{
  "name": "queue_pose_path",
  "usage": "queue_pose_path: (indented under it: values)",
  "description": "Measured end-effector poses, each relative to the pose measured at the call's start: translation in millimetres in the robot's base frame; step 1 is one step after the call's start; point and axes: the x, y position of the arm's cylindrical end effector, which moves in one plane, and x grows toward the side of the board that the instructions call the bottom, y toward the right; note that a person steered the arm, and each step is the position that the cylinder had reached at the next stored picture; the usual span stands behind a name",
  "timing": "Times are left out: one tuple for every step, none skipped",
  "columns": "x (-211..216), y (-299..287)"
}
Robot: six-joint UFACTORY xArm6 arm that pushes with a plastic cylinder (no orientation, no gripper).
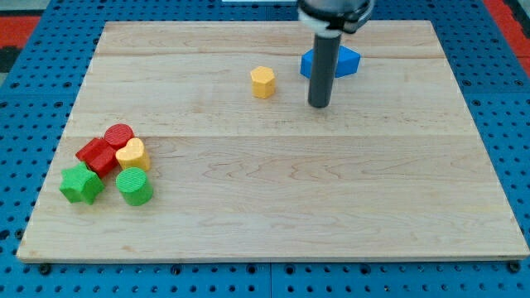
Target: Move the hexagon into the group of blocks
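Our tip [320, 105] stood just right of the yellow hexagon block [263, 82], apart, partly hiding the blue block [348, 60] behind it.

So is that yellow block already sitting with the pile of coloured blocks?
No, the yellow hexagon stands alone near the view's top, far from the group at lower left; my tip is to its right.

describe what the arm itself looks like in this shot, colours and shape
Only the arm's lowest part shows. A wide, rounded black housing with a pale rim sits at the view's top edge, cropped by the frame. From it hangs a straight, dark grey cylindrical rod, smooth and plain, ending in my tip, a flat blunt end. No cables, markings or labels can be seen, and it carries no hand.
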Motion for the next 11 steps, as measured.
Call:
queue_pose_path:
  values:
    - [-12.0,-89.6]
    - [-15.7,-141.5]
    - [-27.4,-85.2]
    - [-58.9,-53.9]
    - [-95.4,-132.0]
    - [2.6,-222.9]
    - [-35.6,-233.0]
    - [-69.2,-180.1]
    - [-10.5,-147.7]
    - [15.1,-239.9]
    - [53.8,-252.5]
